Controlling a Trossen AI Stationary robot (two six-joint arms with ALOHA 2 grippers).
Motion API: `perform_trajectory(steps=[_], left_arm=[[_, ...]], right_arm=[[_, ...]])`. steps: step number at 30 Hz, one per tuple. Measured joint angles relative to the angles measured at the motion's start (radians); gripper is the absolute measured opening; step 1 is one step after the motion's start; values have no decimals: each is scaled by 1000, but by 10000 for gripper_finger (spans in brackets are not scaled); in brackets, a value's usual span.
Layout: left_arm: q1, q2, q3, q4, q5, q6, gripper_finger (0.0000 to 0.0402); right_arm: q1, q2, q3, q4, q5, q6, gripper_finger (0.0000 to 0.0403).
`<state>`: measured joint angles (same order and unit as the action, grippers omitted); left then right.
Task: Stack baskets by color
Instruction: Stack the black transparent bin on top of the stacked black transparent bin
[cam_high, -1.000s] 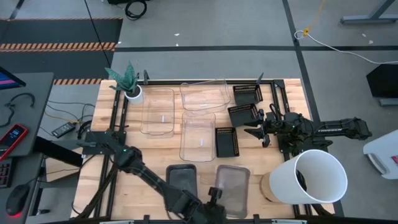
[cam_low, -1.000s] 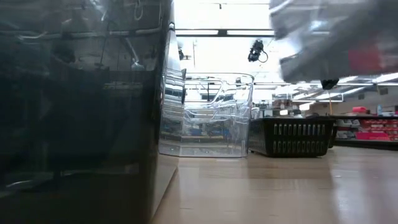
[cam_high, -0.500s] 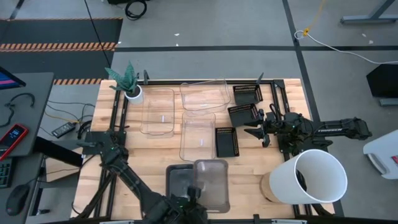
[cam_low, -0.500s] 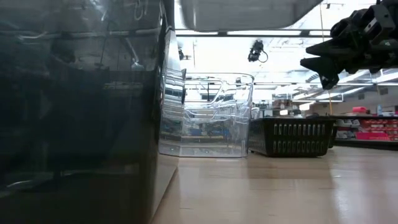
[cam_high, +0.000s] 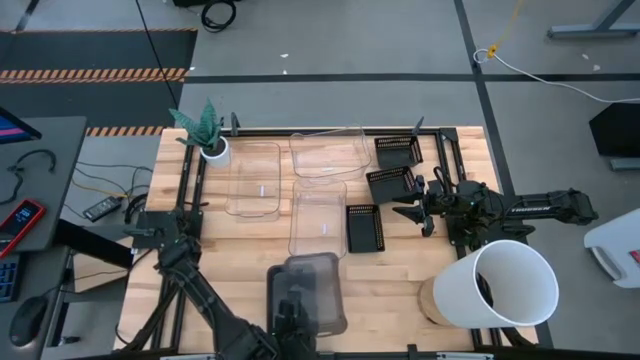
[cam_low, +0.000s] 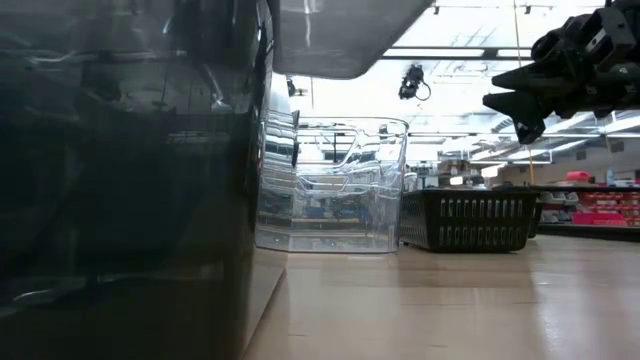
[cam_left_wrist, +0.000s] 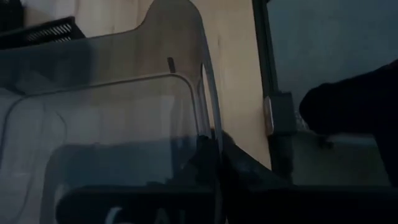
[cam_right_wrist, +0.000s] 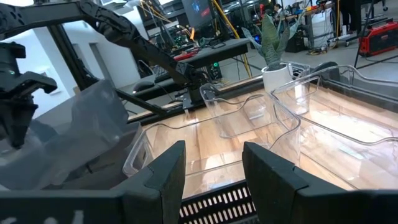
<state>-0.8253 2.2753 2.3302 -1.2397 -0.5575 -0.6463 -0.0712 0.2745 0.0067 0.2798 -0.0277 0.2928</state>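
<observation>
Left gripper (cam_high: 293, 318) clamped on a dark grey basket's (cam_high: 312, 285) near rim, basket held above another grey basket (cam_high: 277, 290) at the counter's (cam_high: 240, 255) front edge, right gripper (cam_high: 412, 212) open, idle beside black slotted baskets (cam_high: 392, 182).

Apparently grey basket (cam_low: 345, 40) above table (cam_low: 450, 300)

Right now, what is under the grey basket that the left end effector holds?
Another grey basket lies under the held grey basket. Its right part is covered, so any contents there are hidden.
</observation>
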Motion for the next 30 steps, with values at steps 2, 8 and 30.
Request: perform_trajectory(steps=[2,8,30], left_arm=[[-12,0,0,-15,-2,-30,8],[-51,0,0,-51,-9,-89,9],[-95,0,0,-119,45,-146,9]], right_arm=[[0,0,0,0,0,0,165],[0,0,0,0,0,0,165],[0,0,0,0,0,0,165]])
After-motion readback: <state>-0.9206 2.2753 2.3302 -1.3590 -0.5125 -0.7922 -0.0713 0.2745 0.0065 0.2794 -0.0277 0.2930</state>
